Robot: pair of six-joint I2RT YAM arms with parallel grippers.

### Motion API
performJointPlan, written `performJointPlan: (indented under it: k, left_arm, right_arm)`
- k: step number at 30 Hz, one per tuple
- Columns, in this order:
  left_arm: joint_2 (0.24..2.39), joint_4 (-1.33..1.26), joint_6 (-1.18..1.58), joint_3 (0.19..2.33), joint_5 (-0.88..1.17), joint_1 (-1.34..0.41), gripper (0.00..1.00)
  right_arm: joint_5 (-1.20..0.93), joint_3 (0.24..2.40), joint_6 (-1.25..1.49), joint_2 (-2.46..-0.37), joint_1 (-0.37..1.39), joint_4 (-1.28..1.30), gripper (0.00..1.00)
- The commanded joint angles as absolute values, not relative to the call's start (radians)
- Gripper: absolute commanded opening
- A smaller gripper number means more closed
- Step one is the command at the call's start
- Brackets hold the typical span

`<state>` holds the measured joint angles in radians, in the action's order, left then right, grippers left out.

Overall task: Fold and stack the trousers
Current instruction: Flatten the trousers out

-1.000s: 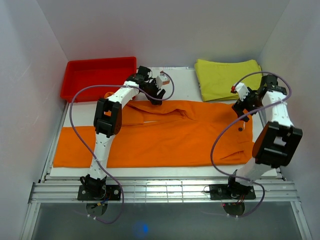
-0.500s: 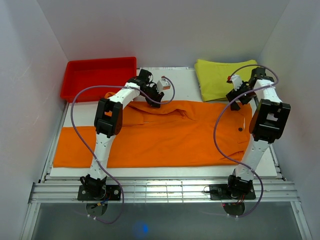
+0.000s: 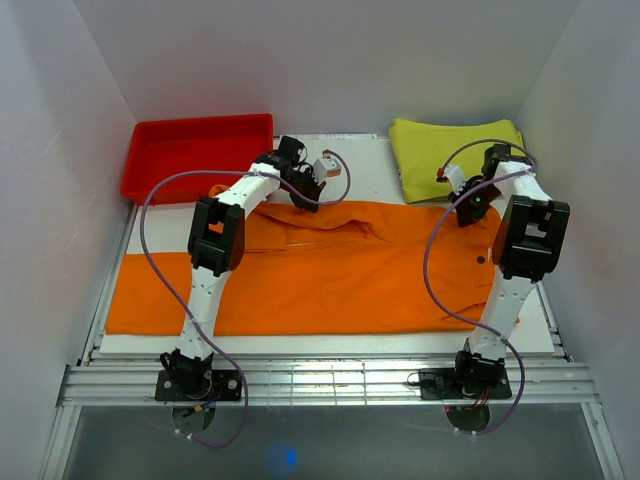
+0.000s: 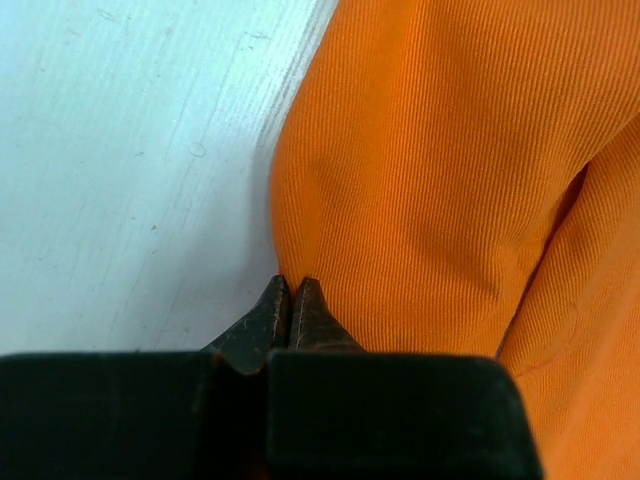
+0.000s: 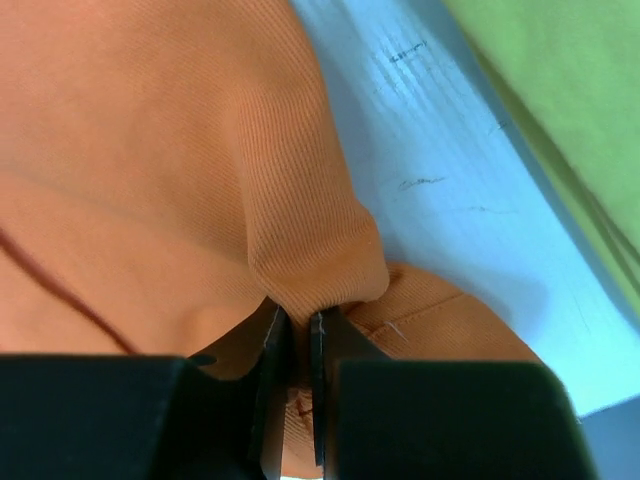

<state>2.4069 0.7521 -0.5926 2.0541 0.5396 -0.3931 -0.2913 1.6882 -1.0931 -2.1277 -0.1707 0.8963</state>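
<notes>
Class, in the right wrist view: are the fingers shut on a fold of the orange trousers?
Yes, a raised fold of the trousers is pinched between the fingers.

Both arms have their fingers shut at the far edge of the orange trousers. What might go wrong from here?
1. Left fingers meet at the trousers' edge with hardly any cloth visible between them; that side may slip free when lifted.
2. Right fingers pinch only a small bunched fold, which may pull out.
3. The leg ends at far left lie outside both grips and may drag, skewing the fold.
</notes>
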Motion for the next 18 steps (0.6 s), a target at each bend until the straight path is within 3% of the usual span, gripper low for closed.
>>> performJointPlan:
  k: [1, 4, 8, 17, 18]
  left_arm:
    - [2.194, 0.674, -0.569, 2.053, 0.502, -0.38, 0.0]
    - [2.065, 0.609, -0.597, 1.912, 0.494, -0.374, 0.0]
    - [1.77, 0.587, -0.673, 1.65, 0.56, -0.374, 0.0]
    - [1.335, 0.934, -0.978, 0.995, 0.747, -0.463, 0.0]
    - [1.312, 0.975, -1.006, 0.95, 0.735, -0.478, 0.02]
  right_arm:
    - [-0.33, 1.718, -1.135, -1.987, -0.179, 0.974, 0.08]
    - [-0.337, 1.666, -1.192, -1.869, -0.183, 0.988, 0.08]
    - [-0.316, 1.431, -1.308, -1.639, -0.186, 0.994, 0.08]
    - [-0.137, 0.823, -1.701, -1.159, -0.189, 1.009, 0.08]
    - [-0.13, 0.751, -1.724, -1.132, -0.189, 1.008, 0.13]
